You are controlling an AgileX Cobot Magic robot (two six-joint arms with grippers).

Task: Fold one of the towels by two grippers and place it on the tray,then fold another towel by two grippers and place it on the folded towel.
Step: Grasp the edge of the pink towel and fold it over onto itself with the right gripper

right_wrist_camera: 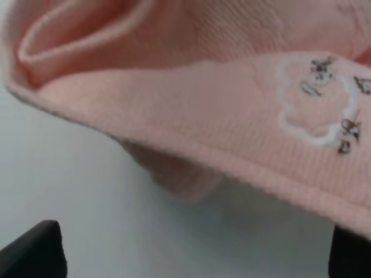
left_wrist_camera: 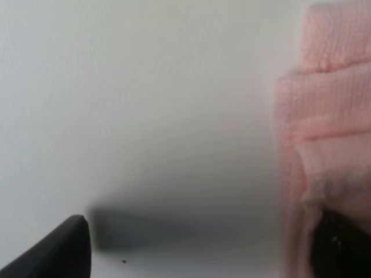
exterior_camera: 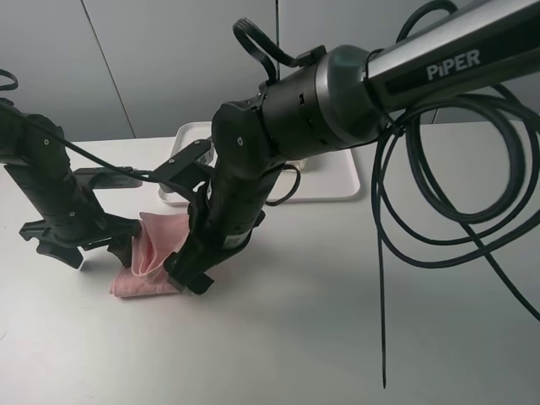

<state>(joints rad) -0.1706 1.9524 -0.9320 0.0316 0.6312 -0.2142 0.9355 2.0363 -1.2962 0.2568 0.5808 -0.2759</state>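
The pink towel (exterior_camera: pixel 152 253) lies bunched and partly folded on the white table, left of centre. My left gripper (exterior_camera: pixel 84 251) stands open at its left edge. In the left wrist view the pink towel (left_wrist_camera: pixel 330 116) reaches one of the fingertips (left_wrist_camera: pixel 342 249), and bare table lies between the jaws of the left gripper (left_wrist_camera: pixel 200 249). My right gripper (exterior_camera: pixel 187 277) reaches across the middle to the towel's near right corner. It is open too (right_wrist_camera: pixel 194 255), with the pink towel (right_wrist_camera: pixel 191 98) just ahead of it. The white tray (exterior_camera: pixel 337 181) sits behind, mostly hidden by the right arm. The cream towel is hidden.
The right arm's thick black body (exterior_camera: pixel 295 110) crosses the middle of the view and covers most of the tray. Loose black cables (exterior_camera: pixel 439 211) hang in loops over the right half of the table. A grey wall stands behind.
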